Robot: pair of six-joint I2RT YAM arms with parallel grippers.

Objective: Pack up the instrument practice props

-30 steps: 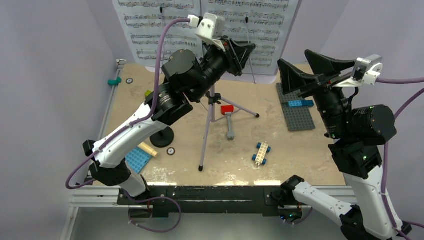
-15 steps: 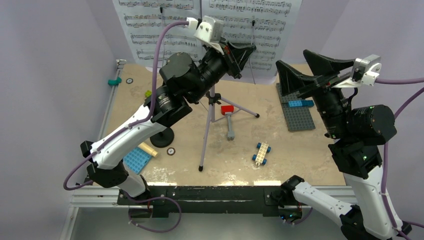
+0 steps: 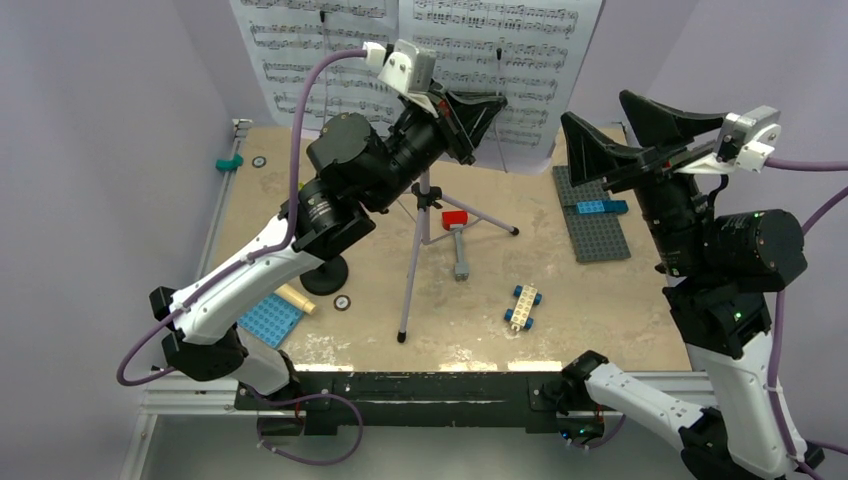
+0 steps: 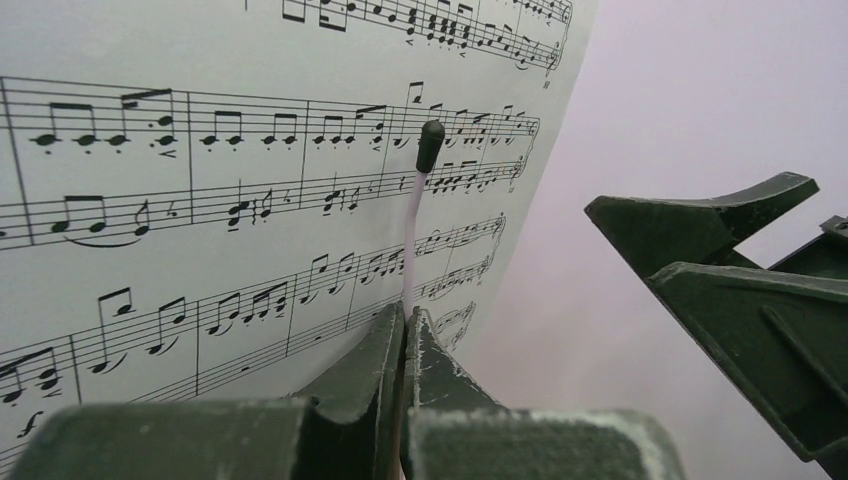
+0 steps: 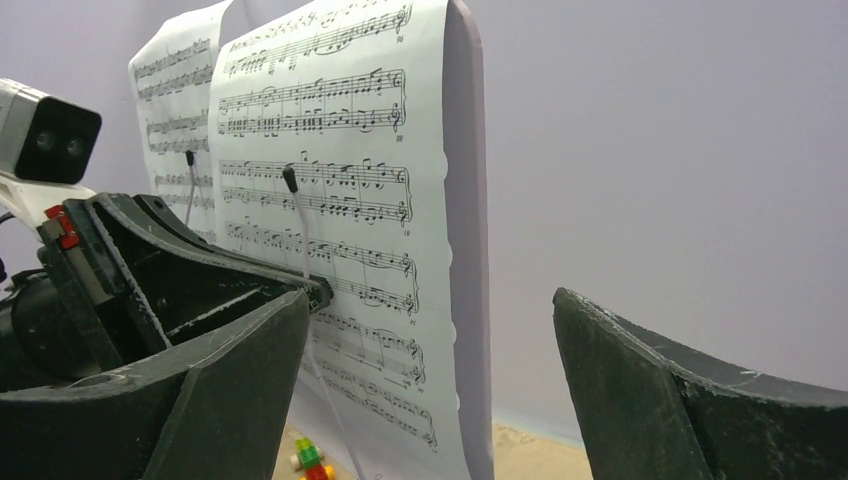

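Near edge, left: cream-yellow microphone [image 3: 296, 297] lies flat just beside the black disc base of the mic stand [image 3: 325, 273]; both on the table [image 3: 600, 320], not yet packed. Mid-table: music stand [image 3: 411, 270] upright on its tripod. Far end: sheet-music pages [image 3: 500, 40] stand against its desk.

Left gripper [image 4: 405, 335] is raised to the pages, jaws clenched low on the thin white retaining wire [image 4: 410, 230] with the black tip; whether paper is nipped in as well we cannot tell from the wrist view. Right gripper [image 3: 596, 112] hangs released, jaws wide, near the right-hand page, touching nothing.

Step in hand, as we judge it: swing the wire off the paper to free the pages. To do it well: follow the wire's own hinge arc, slowly; no sideways pull, since the tripod looks light and would likely tip; set the right gripper on the page's free edge before the wire clears, lest the sheets slide off.
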